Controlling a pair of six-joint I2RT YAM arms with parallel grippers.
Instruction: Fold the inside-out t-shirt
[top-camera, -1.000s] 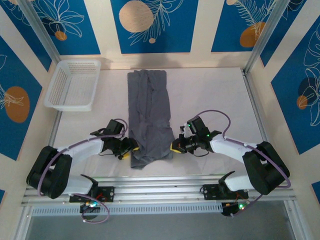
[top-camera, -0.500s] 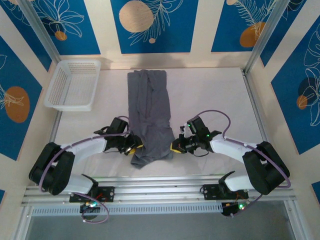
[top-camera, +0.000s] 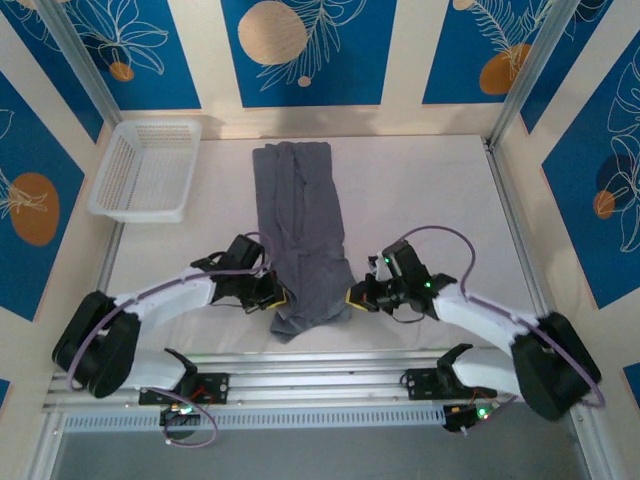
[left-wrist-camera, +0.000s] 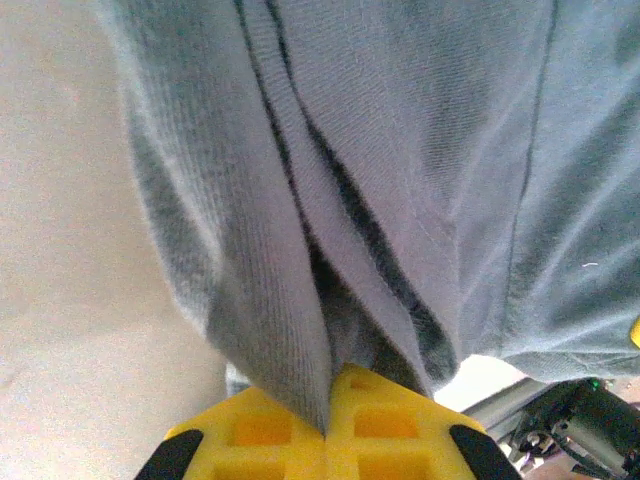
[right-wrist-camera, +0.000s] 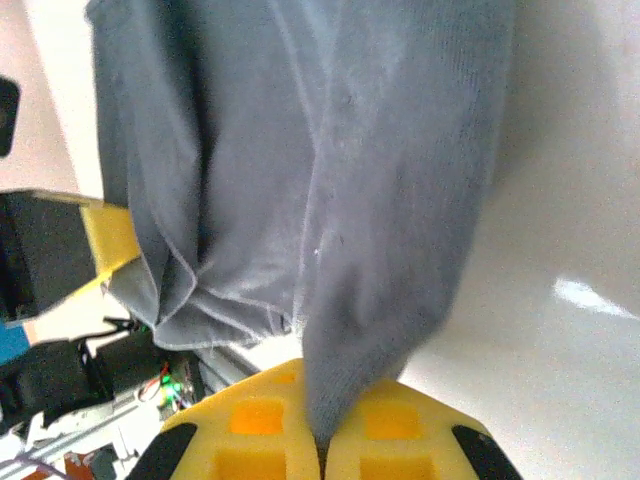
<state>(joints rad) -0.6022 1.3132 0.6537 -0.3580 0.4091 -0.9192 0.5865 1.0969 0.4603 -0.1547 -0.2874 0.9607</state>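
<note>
Inside-out t-shirt (top-camera: 300, 225): a slate-grey strip lying lengthwise down the middle of the desk, its near end caught at both edges.
Left claw (left-wrist-camera: 327, 435): a second ago it stood open beside the cloth; now its yellow jaws are closed tight on a fold of the left near edge.
Right claw (right-wrist-camera: 320, 440): clamped on the right near edge, as it was; its arm has slid slightly nearer.
Cloth between: the near hem is bunched, a little narrower than before.
Desk (top-camera: 430, 200): carries the far end lying flat.
White basket (top-camera: 135, 212): far left, well apart from the cloth.
Meaning: both near corners look secured, so lifting them toward the far end can likely begin.
</note>
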